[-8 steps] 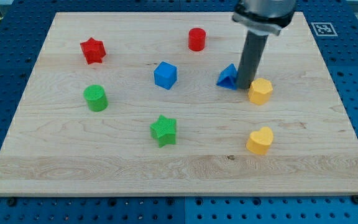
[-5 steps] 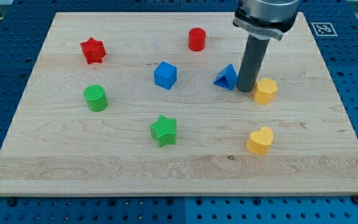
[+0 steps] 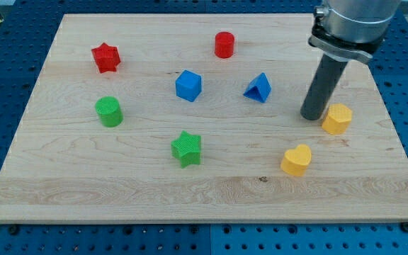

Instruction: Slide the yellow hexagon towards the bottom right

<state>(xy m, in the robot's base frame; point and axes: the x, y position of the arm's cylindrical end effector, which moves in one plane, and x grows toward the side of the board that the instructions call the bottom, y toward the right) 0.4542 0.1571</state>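
Observation:
The yellow hexagon (image 3: pixel 337 118) lies on the wooden board (image 3: pixel 119 177) at the view's right, near the right edge. My tip (image 3: pixel 311 117) rests on the board just to the left of the hexagon, touching or almost touching its left side. The dark rod rises from the tip toward the view's top right. A yellow heart (image 3: pixel 296 160) lies below and to the left of the hexagon.
A blue triangle (image 3: pixel 258 88) sits left of my tip. A blue cube (image 3: pixel 188 85), red cylinder (image 3: pixel 224 44), red star (image 3: pixel 105 57), green cylinder (image 3: pixel 108 111) and green star (image 3: pixel 186 148) are spread over the board's left and middle.
My tip has moved to the right and slightly down, pushing the yellow hexagon the same way. The blue triangle shifted slightly left early on and now stands apart from the rod.

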